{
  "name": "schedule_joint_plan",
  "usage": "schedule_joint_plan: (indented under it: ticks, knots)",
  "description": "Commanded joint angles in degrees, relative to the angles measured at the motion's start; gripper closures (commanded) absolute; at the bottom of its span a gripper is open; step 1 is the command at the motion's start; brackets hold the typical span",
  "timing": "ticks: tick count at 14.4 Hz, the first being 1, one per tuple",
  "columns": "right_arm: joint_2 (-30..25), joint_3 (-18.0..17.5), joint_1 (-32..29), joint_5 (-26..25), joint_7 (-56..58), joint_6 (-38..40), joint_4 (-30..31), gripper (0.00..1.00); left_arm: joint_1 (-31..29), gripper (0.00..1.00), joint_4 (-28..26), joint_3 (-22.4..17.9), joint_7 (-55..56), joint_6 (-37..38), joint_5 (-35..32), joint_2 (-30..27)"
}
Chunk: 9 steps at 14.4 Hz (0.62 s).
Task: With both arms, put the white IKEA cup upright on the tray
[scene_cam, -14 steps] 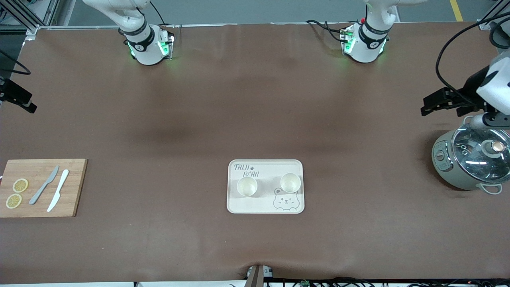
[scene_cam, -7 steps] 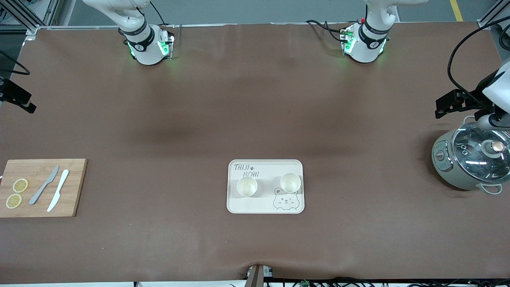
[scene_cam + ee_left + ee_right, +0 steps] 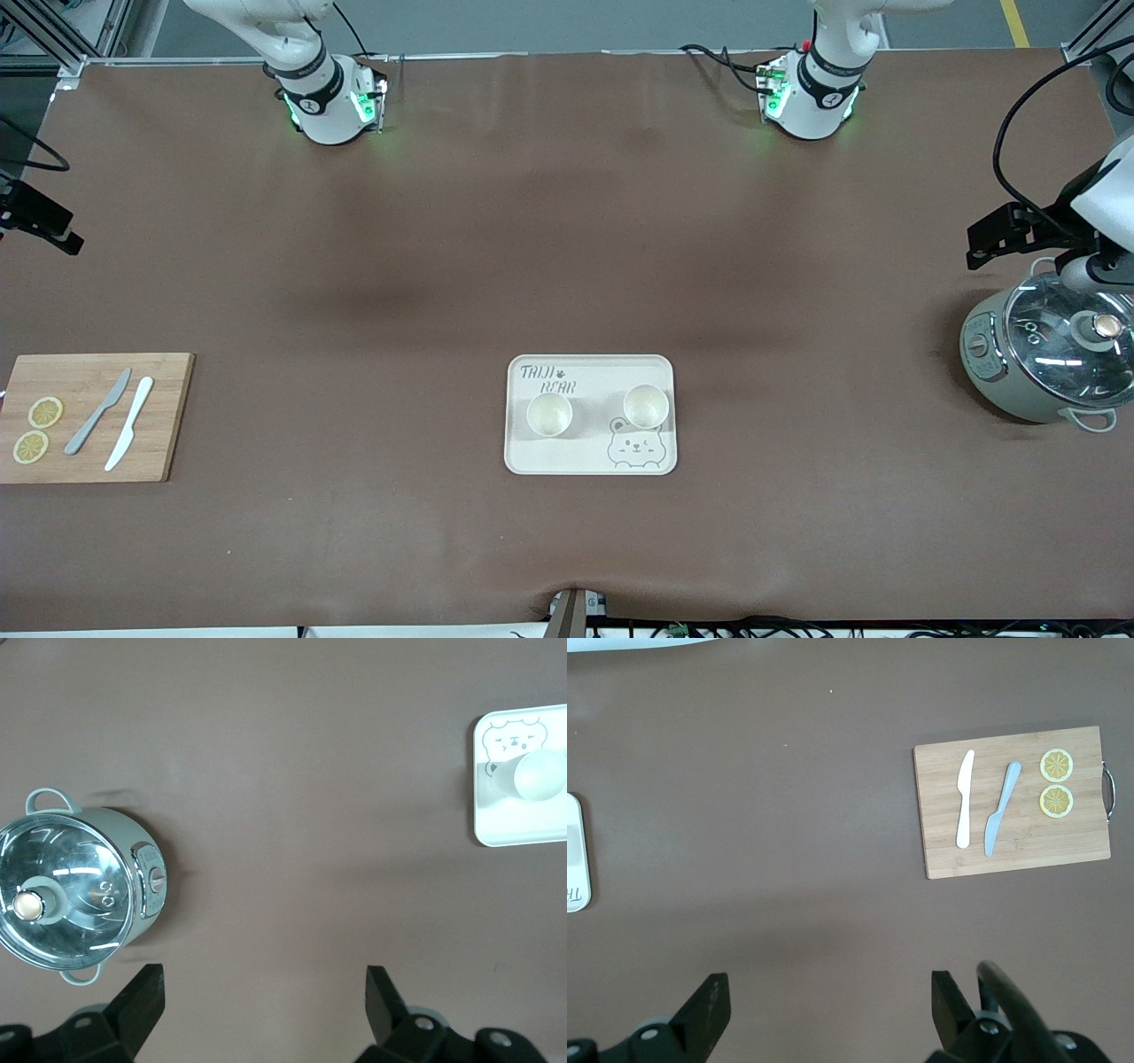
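The cream tray [image 3: 585, 454] with the bear drawing lies near the table's middle. Two white cups stand upright on it, one [image 3: 549, 414] toward the right arm's end, the other [image 3: 646, 406] toward the left arm's end. My left gripper [image 3: 982, 248] hangs open and empty in the air by the pot at the left arm's end. In the left wrist view [image 3: 263, 992] its jaws stand wide over bare table, with the tray [image 3: 509, 828] and one cup [image 3: 540, 775] at the edge. My right gripper [image 3: 44, 229] is open and empty over the right arm's end [image 3: 828, 997].
A grey-green pot with a glass lid [image 3: 1045, 354] stands at the left arm's end, also seen in the left wrist view [image 3: 75, 895]. A wooden cutting board [image 3: 89, 416] with two knives and two lemon slices lies at the right arm's end [image 3: 1010, 802].
My left gripper has drawn back toward the left arm's end of the table, then nearly stopped. The right gripper, tray and cups have not moved.
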State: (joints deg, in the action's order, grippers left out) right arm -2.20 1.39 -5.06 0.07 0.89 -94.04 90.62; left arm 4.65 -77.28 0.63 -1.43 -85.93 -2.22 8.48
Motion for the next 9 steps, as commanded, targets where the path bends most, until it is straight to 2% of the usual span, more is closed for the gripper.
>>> schedule_joint_plan:
  ticks: [1,9]
  knots:
    - [0.97,-0.69,-1.18,0.02,-0.01,0.26,-1.06,0.0,0.53,0.0,-0.24,-0.28,-0.59,-0.81,-1.12,-0.05]
    - [1.41,-0.69,-1.71,0.19,-0.01,0.35,-1.06,0.0,0.45,0.0,-0.06,-0.28,-0.33,-1.69,-0.42,0.04]
